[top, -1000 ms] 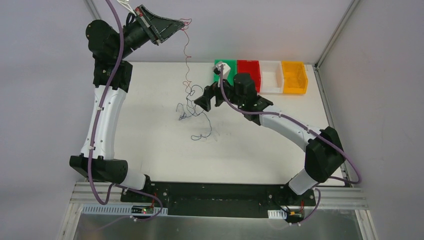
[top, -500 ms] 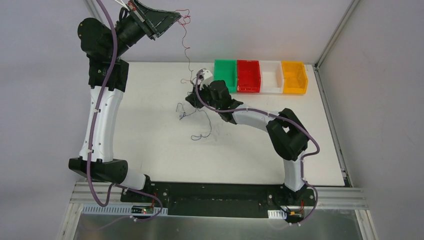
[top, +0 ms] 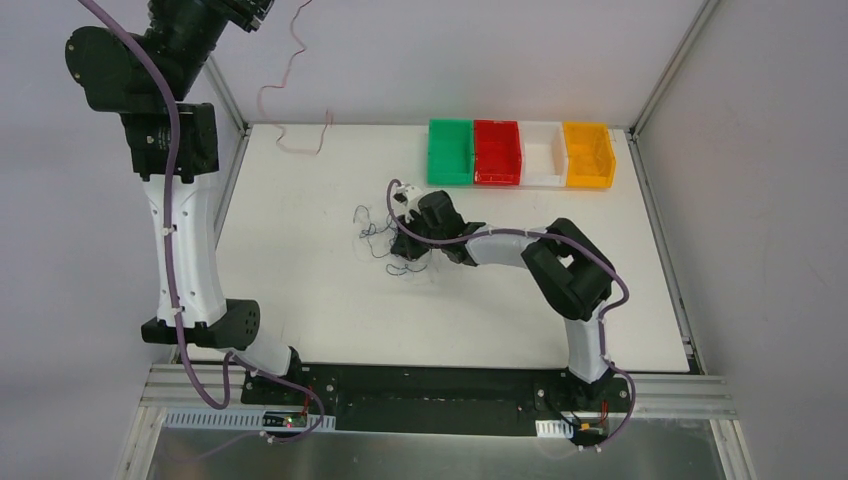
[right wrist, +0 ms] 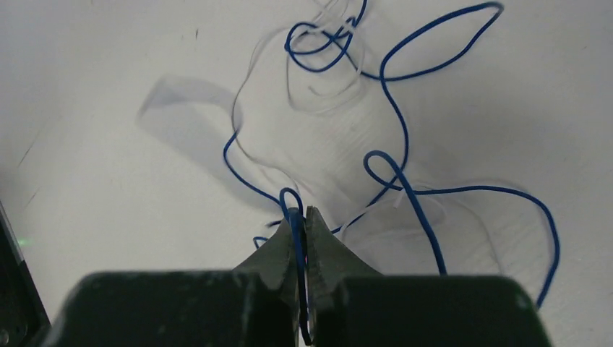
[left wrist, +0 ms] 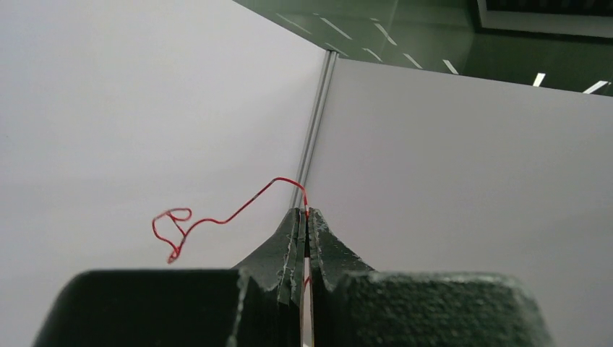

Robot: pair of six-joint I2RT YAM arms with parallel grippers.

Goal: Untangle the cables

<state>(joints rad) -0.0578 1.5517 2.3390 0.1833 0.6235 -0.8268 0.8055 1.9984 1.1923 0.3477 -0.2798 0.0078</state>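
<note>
Red cable (left wrist: 253, 198) pinched between fully closed fingers (left wrist: 289, 238) of left gripper (left wrist: 303, 219); arm held high over far left corner, so cable hangs well apart from rest, lower end near table (top: 290, 290) edge. Right gripper (right wrist: 302, 217) low at mid-table, clamped tight on dark blue cable (right wrist: 463, 190), likely laying it down. Blue and whitish loops lie on table just ahead of right fingertips. Judgement: red looks freed; blue and whitish not yet separated

Left arm (top: 185, 250), right arm (top: 500, 245) same build: white shells, chunky black joints, fat purple cable (top: 176, 120) strapped along each. Jaws dark, grainy, wedge-tipped.
</note>
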